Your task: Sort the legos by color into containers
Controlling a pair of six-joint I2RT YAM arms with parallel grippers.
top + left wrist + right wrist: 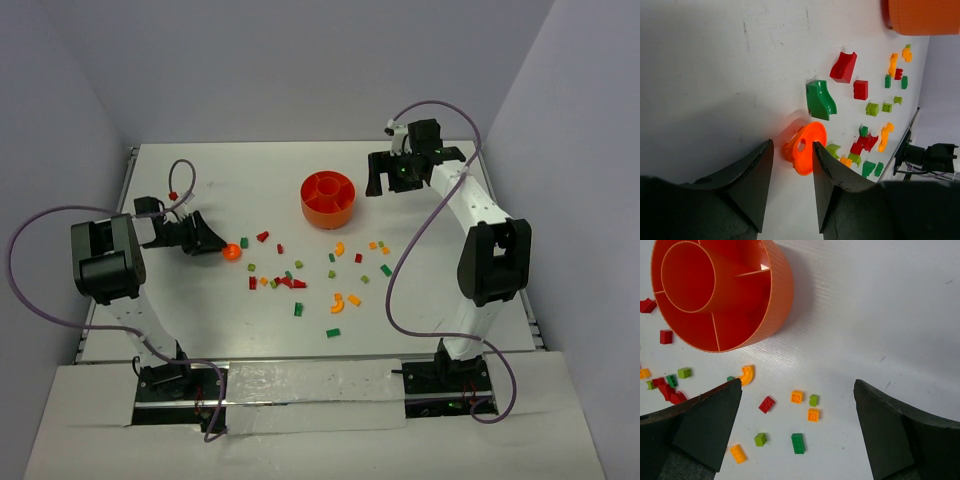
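Bricks [298, 282] litter the middle of the table [200, 310], set close with only narrow lanes between. The bowl [310, 212] stands beyond the scatter, apart from it. The right side and far strip offer wide passage. By the left gripper [792, 145], a round orange piece [807, 150] and a curved green brick [820, 100] crowd the way.
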